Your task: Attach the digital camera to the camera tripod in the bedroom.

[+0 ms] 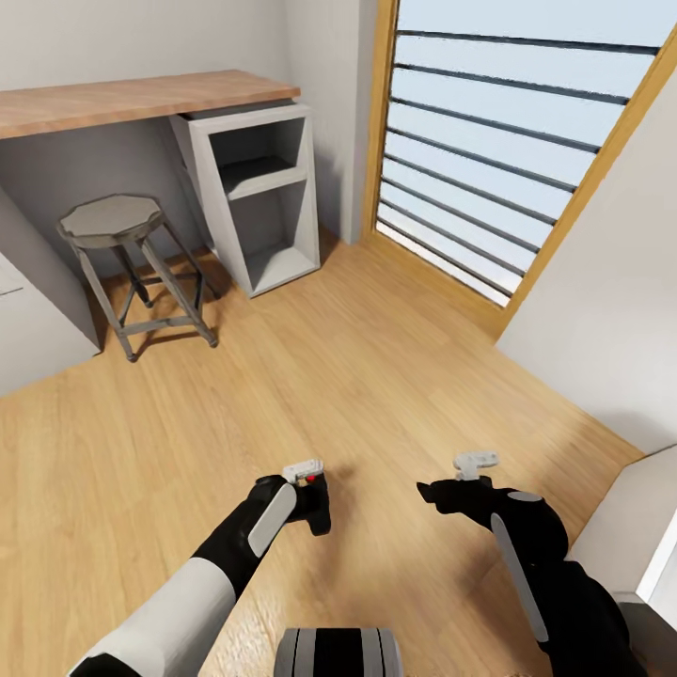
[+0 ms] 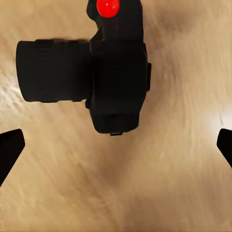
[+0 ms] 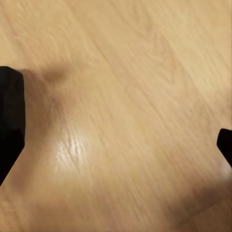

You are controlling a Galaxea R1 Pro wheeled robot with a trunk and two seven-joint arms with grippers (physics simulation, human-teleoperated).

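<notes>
At the far left of the head view a wooden bench (image 1: 141, 99) runs along the wall, with a grey round stool (image 1: 113, 223) standing under its edge on the light wood floor (image 1: 376, 376). A white open shelf unit (image 1: 259, 193) stands beneath the bench's right end, and to its right a tall door (image 1: 512, 141) with a wooden frame and horizontal frosted strips fills the corner. A pale wall closes in on the right, leaving a broad stretch of bare floor between the stool, the shelf and the two arms.

In the foreground the left gripper (image 1: 315, 489) hangs low over the floor, and a spot of red shows at its tip. The left wrist view explains it: the digital camera (image 2: 111, 72), matte black with its lens barrel pointing sideways and a bright red button (image 2: 108, 7) on top, lies on the floor boards beyond the fingertips (image 2: 9, 150). The fingers stand wide apart at the view's two edges, clamped on nothing and not touching the camera.

The right gripper (image 1: 449, 489) hovers to the right, well apart from the left. Its wrist view shows plain floor boards with a soft glare, and its fingers (image 3: 10, 116) also stand apart at the edges, holding nothing.
</notes>
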